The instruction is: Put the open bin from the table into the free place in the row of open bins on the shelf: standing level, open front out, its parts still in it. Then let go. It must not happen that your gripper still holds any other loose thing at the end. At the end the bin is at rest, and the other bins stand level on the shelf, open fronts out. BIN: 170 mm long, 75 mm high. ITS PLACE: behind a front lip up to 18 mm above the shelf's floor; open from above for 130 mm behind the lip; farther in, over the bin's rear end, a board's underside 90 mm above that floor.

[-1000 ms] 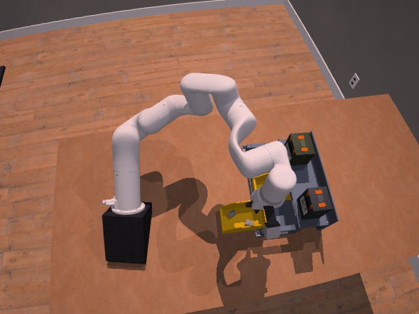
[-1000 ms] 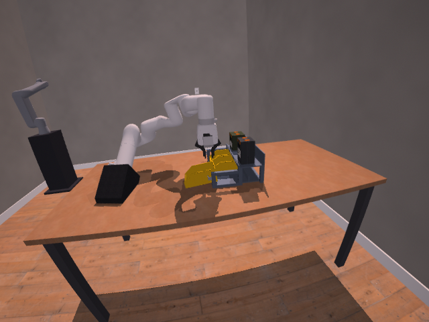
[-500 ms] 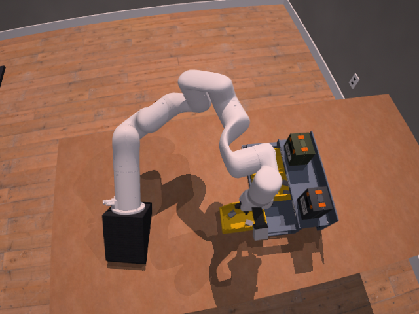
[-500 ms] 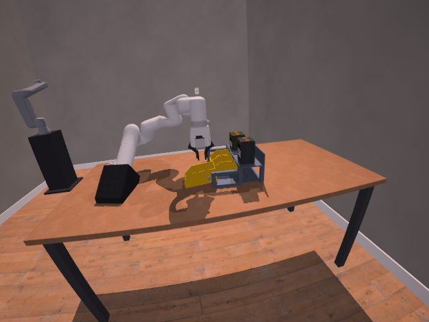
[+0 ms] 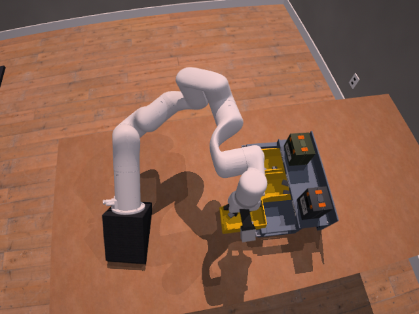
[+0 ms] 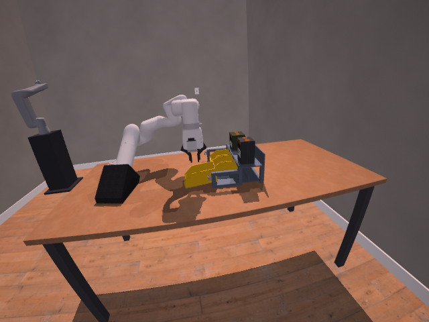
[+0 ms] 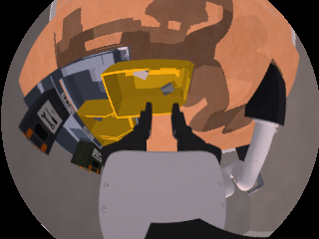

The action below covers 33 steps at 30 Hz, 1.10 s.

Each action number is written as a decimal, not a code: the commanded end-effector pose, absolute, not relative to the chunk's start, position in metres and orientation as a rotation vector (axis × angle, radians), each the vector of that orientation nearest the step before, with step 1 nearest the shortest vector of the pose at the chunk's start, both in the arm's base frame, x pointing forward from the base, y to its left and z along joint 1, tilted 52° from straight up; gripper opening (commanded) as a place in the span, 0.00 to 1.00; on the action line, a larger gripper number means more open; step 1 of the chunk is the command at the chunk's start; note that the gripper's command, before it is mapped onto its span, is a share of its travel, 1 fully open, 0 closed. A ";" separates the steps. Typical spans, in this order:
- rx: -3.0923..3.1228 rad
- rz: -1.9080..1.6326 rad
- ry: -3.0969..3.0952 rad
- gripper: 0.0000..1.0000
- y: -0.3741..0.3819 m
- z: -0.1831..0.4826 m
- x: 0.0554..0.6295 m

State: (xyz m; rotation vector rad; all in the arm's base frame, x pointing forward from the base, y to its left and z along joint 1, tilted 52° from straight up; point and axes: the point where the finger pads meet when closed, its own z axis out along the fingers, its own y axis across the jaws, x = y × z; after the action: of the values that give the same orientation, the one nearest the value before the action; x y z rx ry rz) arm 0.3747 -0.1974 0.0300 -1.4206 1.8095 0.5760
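The yellow open bin (image 5: 239, 219) stands in front of the grey shelf (image 5: 297, 189), its rear end at the shelf's front lip. In the side view the bin (image 6: 199, 173) looks tilted, rear end higher. Grey parts lie inside it (image 7: 166, 88). The free place (image 5: 281, 216) is the near end of the row, beside two yellow bins (image 5: 275, 169) on the shelf. My gripper (image 6: 194, 155) hangs above the bin's open front end, fingers pointing down. In the wrist view its fingers stand partly apart with nothing between them, and the bin (image 7: 150, 90) lies beyond them.
Two dark boxes (image 5: 299, 148) (image 5: 314, 203) with orange marks stand on the shelf's upper board behind the bins. My arm's black base (image 5: 126, 233) is on the table's left. A second arm on a black stand (image 6: 51, 159) is beyond the table.
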 end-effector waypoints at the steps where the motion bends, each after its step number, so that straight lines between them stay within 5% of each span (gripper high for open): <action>1: -1.417 0.570 1.815 0.33 -0.179 0.020 0.333; 33: -1.418 0.571 1.814 0.33 -0.166 0.013 0.308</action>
State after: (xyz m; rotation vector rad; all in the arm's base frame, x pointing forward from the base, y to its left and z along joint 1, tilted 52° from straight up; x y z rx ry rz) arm 0.3040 -0.1620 0.0116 -1.4177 1.8122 0.5762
